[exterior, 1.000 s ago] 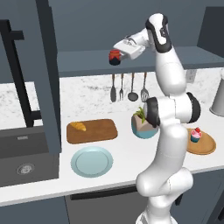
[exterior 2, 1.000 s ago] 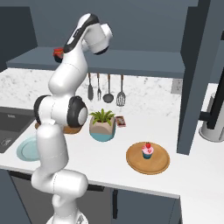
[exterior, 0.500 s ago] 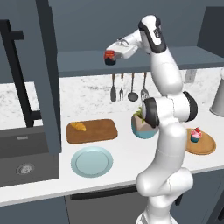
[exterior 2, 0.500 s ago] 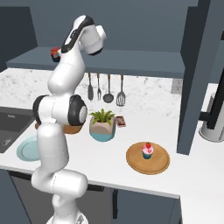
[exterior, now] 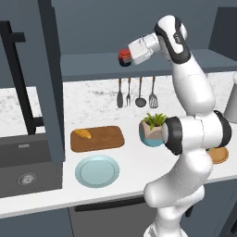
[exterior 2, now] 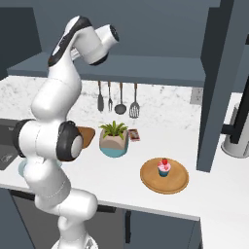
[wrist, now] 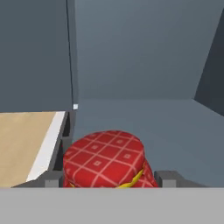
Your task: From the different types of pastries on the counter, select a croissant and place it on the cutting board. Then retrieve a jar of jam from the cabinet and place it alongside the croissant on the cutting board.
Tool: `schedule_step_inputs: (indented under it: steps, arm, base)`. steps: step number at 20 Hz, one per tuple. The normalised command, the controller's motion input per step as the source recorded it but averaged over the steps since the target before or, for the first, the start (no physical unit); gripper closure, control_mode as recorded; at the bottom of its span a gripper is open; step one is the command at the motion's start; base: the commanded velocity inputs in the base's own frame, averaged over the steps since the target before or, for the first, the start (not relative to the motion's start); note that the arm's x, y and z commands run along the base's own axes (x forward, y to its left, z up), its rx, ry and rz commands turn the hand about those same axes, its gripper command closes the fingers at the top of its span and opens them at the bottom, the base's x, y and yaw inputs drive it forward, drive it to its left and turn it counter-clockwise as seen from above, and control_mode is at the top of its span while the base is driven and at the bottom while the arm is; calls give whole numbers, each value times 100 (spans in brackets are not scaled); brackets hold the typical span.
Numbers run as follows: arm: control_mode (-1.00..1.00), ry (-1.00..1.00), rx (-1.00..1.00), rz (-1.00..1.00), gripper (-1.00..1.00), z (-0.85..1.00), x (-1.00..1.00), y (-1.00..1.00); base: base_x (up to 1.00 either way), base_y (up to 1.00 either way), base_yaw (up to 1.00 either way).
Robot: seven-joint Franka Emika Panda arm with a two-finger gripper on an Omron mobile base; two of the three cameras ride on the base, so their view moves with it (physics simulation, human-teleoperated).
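Observation:
The jar of jam [exterior: 123, 57], with a red checked lid [wrist: 105, 158], is up at the open cabinet's shelf [exterior: 92, 65], just above its front edge. My gripper [exterior: 127, 57] is shut on it, a finger [wrist: 168, 178] on each side. The golden croissant [exterior: 83, 134] lies on the left end of the wooden cutting board [exterior: 102, 138] on the white counter [exterior: 134, 162]. A pink-frosted cupcake [exterior 2: 164, 167] stands on a round wooden tray [exterior 2: 176, 183] to the right.
A light blue plate [exterior: 97, 171] sits in front of the board. A potted plant [exterior: 152, 129] stands beside the board, under hanging utensils [exterior: 137, 92]. The open cabinet door [exterior: 50, 78] hangs at left above the sink [exterior: 23, 173]. A kettle [exterior 2: 238, 131] stands far right.
The gripper's fingers have closed on the jar. The hand went a little left into the cabinet, then came back right with the jar in it.

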Motion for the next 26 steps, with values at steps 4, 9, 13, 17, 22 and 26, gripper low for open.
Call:
schedule_step_inputs:
  steps: [4,9,13,17,22,26]
  arm:
    - [-100,1,16,-70,100,-9,-37,-36]
    - [-100,0,18,-40,100,42,-11,-36]
    - [-100,2,15,-25,100,35,-13,-11]
    - [-100,2,14,-16,100,36,-21,-8]
    - [-100,0,7,-6,100,3,-66,-22]
    - [-100,0,0,-1,100,-6,-100,-24]
  base:
    - [0,0,0]
    - [0,0,0]
    - [0,0,0]
    - [0,0,0]
    - [0,0,0]
    - [0,0,0]
